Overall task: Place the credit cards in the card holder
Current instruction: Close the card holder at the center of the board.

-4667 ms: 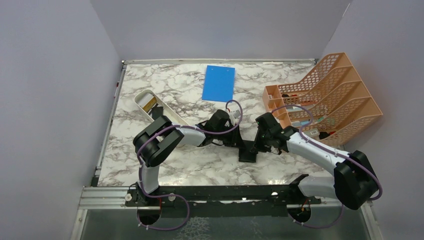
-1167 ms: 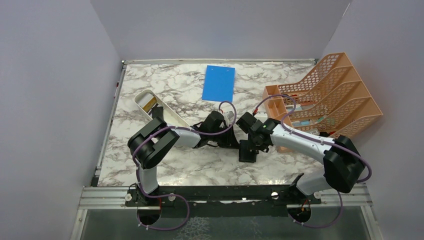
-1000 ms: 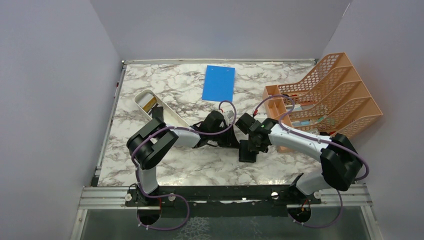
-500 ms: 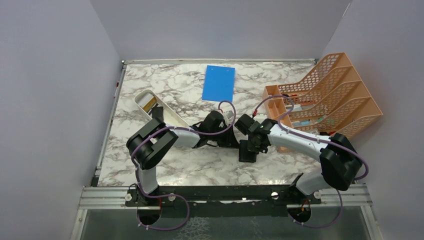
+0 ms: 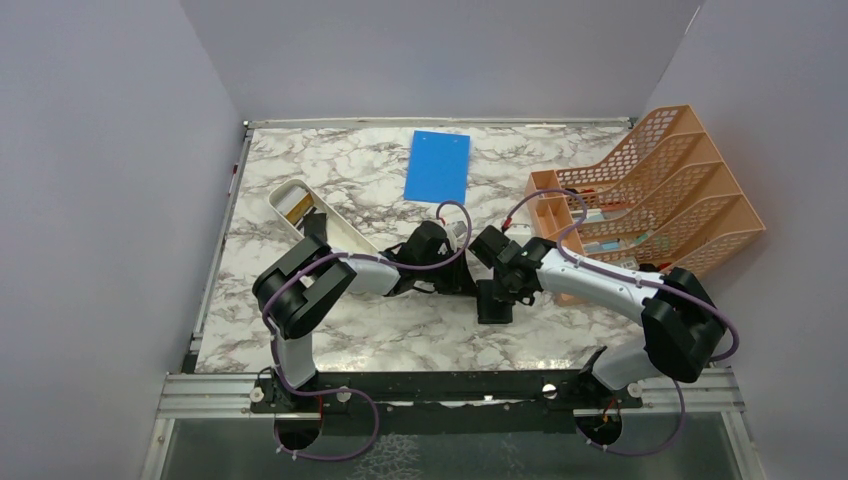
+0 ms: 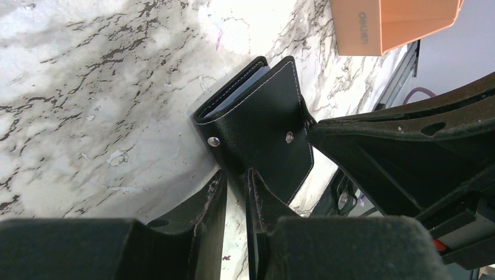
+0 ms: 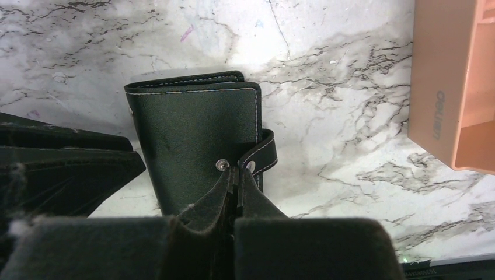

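Left hand (image 6: 236,176) pinches the stitched black leather card holder (image 6: 260,131) by its edge; right hand (image 7: 234,172), fully closed, touches its snap tab (image 7: 261,153).

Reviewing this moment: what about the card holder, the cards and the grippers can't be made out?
- card holder: folded in both wrist views, so its cover hides any cards inside.
- right gripper: shut, but its own fingers hide whether the snap tab is pinched.
- left gripper: its fingers cover the holder's edge, so a clamp is unclear.
- white tray: contents too small in the top view, near end behind the left arm.
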`<state>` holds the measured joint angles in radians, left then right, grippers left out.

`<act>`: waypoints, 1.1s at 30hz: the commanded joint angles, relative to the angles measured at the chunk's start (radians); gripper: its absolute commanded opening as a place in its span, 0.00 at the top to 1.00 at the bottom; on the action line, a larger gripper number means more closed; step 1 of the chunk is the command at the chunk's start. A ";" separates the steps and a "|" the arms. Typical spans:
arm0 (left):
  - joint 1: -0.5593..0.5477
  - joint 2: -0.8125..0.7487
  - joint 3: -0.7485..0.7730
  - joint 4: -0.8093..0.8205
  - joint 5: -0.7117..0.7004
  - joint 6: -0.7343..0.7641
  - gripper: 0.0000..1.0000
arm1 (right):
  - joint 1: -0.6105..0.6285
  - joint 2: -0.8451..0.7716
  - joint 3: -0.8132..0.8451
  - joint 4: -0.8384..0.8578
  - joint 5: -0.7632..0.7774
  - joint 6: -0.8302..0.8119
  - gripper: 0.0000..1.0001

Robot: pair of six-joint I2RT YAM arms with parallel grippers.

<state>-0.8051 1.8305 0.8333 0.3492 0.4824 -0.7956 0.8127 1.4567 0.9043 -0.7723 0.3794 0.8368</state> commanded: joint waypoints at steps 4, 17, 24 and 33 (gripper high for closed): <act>0.003 -0.003 0.004 0.011 0.004 0.006 0.79 | 0.009 -0.008 0.018 0.057 -0.038 -0.017 0.99; 0.002 0.025 0.005 0.024 0.002 0.009 0.79 | 0.009 0.020 0.013 0.094 -0.087 -0.031 0.99; 0.003 0.039 0.027 0.025 0.011 0.010 0.79 | 0.009 0.041 0.009 0.099 -0.102 -0.035 0.99; 0.003 0.044 0.023 0.025 0.013 0.014 0.79 | 0.009 0.063 0.027 0.055 -0.095 -0.022 0.99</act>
<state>-0.8040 1.8526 0.8391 0.3576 0.4835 -0.7959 0.8127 1.4948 0.9077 -0.7033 0.2981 0.8055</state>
